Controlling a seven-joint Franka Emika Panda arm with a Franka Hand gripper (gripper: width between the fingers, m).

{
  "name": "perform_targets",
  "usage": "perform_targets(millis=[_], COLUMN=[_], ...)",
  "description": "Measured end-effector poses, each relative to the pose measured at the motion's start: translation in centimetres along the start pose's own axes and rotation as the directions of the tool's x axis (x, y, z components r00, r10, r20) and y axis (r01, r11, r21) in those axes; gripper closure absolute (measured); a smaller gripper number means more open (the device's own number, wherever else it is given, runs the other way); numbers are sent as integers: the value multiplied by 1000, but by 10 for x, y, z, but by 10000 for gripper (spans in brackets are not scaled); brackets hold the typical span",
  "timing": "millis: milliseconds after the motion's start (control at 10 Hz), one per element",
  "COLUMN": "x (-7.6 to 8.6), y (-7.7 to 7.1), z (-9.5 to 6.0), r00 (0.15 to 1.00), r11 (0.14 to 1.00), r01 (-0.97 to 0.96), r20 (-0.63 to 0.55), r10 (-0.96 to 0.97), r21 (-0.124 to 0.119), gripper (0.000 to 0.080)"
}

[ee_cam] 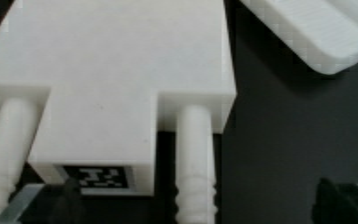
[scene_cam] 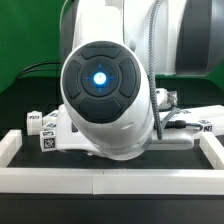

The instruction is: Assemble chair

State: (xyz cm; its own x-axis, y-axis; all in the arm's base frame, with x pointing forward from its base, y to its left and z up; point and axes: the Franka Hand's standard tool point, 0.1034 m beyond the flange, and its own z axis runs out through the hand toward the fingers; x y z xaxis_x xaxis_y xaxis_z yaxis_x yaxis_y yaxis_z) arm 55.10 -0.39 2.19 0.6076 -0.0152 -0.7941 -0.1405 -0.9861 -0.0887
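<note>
On the black table (ee_cam: 274,150): flat white plastic chair panel (ee_cam: 105,50) with two ribbed pegs and a black-and-white tag.
Pincer (ee_cam: 179,205): open wide, the panel's tagged end between the fingertips, nothing gripped.
Second white piece (ee_cam: 318,35): just beside the panel, not touching.
Exterior view: white arm housing (scene_cam: 100,85) blocks the middle; tagged chair parts (scene_cam: 45,128) at the exterior view's left, behind the white border rail (scene_cam: 110,180).
</note>
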Motion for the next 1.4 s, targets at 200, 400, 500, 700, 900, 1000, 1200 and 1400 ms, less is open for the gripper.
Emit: perform_targets(millis=[200,400,500,700,900,1000,1200,1400], x=[5,7,6,8,9,9,9,6], y=[8,8,9,8,9,9,9,11], z=[5,8,12,16,16,17,17,15], r00=[998,998,997,995,995,995,995,995], r11=[998,998,997,996,996,996,996,995], r01=[-55,-59,-72,-90,-90,-90,-90,-92], r20=[34,13,32,33,34,34,34,45], r10=[54,58,71,90,89,89,89,91], r21=[20,22,23,21,21,21,21,24], gripper=[150,150,150,150,272,413,685,685])
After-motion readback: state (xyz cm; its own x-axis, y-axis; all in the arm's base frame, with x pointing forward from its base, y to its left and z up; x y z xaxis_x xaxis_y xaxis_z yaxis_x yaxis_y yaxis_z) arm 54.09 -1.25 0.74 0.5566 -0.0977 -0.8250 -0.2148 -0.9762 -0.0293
